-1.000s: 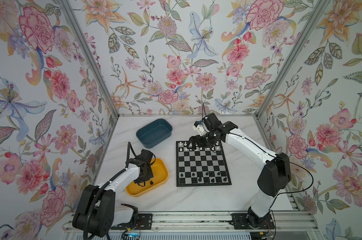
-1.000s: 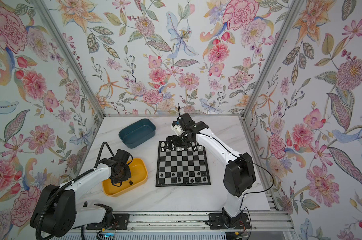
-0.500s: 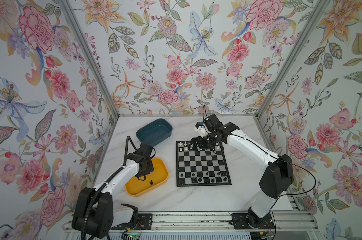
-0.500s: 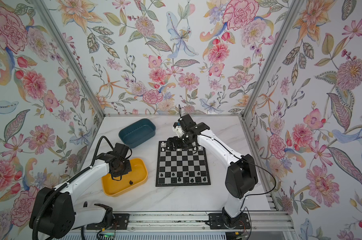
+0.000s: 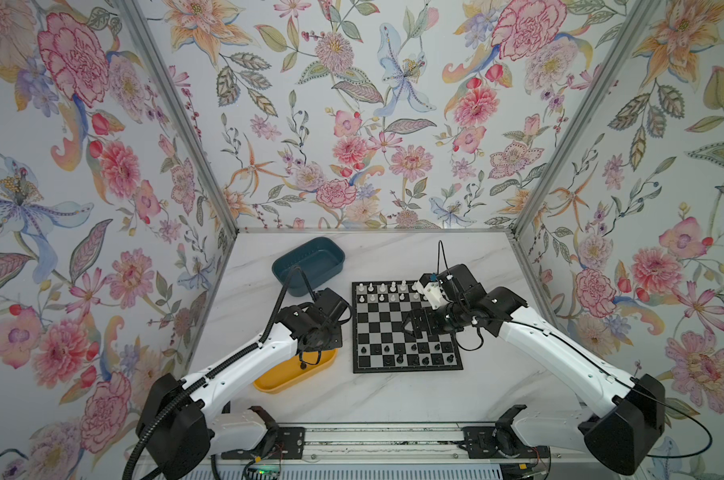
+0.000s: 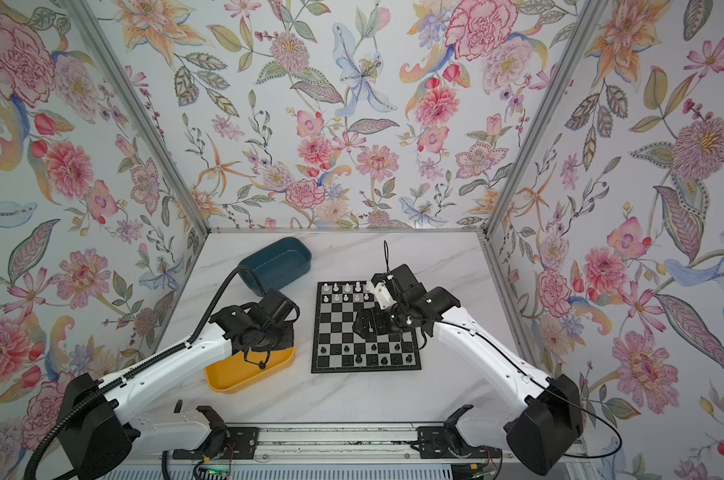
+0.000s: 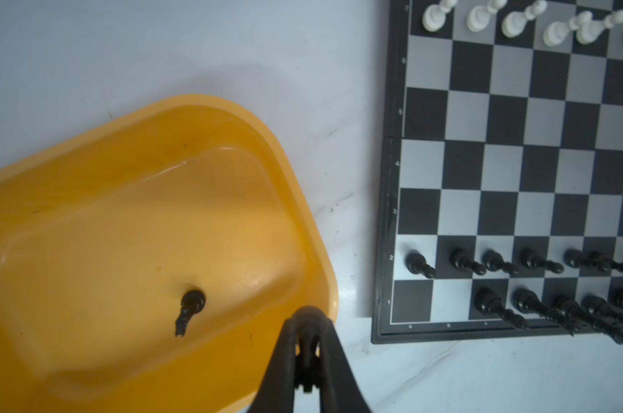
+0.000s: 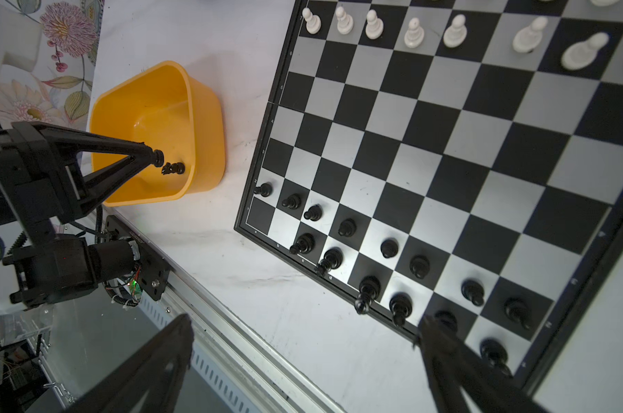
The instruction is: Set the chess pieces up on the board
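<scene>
The left gripper (image 7: 307, 316) is pinched on a tiny black chessman (image 7: 307, 343) over the rim of the yellow tray (image 7: 231, 107), just beside the board (image 7: 506, 118). Another black piece (image 7: 190, 307) lies in that tray. The right gripper (image 8: 304, 320) gapes above the board. So slim a pinch could twist or drop the chessman, toppling the black ranks (image 7: 533, 261).

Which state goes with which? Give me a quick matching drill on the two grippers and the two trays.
Things:
1. left gripper
2. right gripper
3. yellow tray
4. teal tray

States:
a. jaws wide, over the board
b. one black piece lying in it
c. far back on the table, left of the board
d. shut on a black chessman

Pairs: 1-d, 2-a, 3-b, 4-c.
</scene>
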